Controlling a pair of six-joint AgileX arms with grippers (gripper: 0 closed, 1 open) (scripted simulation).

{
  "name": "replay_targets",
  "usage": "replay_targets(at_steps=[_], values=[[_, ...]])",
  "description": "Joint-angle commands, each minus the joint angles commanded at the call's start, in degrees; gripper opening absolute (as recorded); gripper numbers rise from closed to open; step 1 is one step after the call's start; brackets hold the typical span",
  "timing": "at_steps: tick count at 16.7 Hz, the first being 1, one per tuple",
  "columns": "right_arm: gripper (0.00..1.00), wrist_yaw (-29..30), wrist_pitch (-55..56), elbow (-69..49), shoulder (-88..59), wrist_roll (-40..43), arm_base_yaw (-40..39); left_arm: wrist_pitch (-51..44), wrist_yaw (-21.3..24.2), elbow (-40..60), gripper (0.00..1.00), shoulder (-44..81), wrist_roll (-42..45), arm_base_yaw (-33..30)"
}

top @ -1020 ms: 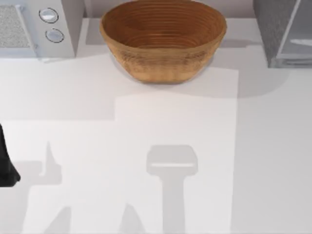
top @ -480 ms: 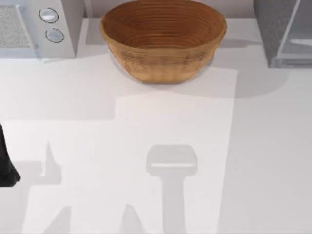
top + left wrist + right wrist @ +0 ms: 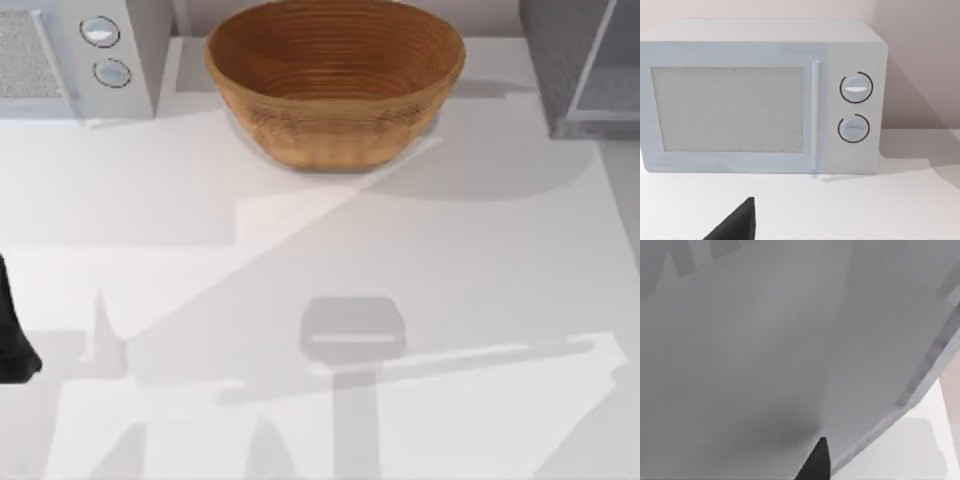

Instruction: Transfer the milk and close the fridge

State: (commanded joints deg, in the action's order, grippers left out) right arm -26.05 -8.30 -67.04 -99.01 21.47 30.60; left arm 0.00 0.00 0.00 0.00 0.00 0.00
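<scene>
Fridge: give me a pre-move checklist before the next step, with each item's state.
1. Fridge at the table's far right corner: ok.
2. Fridge door fully shut: cannot tell.
3. Milk inside the fridge: cannot tell.
4. Bowl standing apart from the fridge: ok.
5. Left arm parked at the table's left edge, away from the fridge: ok.
6. Right gripper close against a smooth grey panel: ok; fingers: cannot tell.

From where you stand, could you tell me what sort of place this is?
Likely a rendered kitchen counter: a microwave with two knobs, a woven bowl and a grey fridge stand along the white table's far edge.
</scene>
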Motion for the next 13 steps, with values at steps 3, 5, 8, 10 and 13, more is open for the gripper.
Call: replay_targets(at_steps=[3,5,8,10,13], values=[[1.00,8.2,4.0,3.4,2.3,-7.1,-10.0,0.0,0.0,0.0,1.00,0.0,0.0,0.0],[1.00,13.3,6.5,5.5,3.7,-11.5,-16.3,0.0,0.0,0.0,1.00,0.0,0.0,0.0],[1.00,19.6,9.4,8.2,5.3,-16.9,-24.0,0.0,0.0,0.0,1.00,0.0,0.0,0.0],[1.00,22.4,10.7,9.4,5.9,-19.3,-27.4,0.0,0.0,0.0,1.00,0.0,0.0,0.0],[1.00,23.8,11.3,10.0,6.2,-20.4,-29.1,0.0,0.0,0.0,1.00,0.0,0.0,0.0]])
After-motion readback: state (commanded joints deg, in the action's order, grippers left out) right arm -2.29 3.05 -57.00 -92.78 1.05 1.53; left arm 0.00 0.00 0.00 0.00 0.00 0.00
